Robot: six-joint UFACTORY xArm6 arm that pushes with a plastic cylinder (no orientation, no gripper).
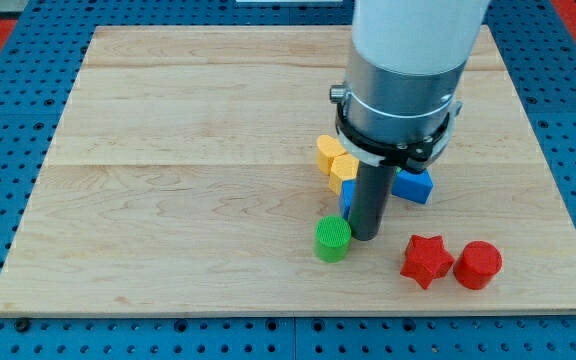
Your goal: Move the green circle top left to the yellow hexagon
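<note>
green circle (333, 238) sits low centre on the counter (168, 200), below and slightly left of the yellow hexagon (337, 159). my tip (365, 236) is just beside its right edge, maybe touching, can't tell. no fingers on this rig, just the rod, so nothing opens, closes or grips. from this side a push sends the circle left, not up. judgement: get under it, drive it up the view left of the hexagon, short strokes, it'll roll off a glancing hit. blue blocks (414, 185) half hidden behind rod and arm, shapes unclear. red star (426, 260) and red cylinder (478, 265) well clear to the right.
</note>
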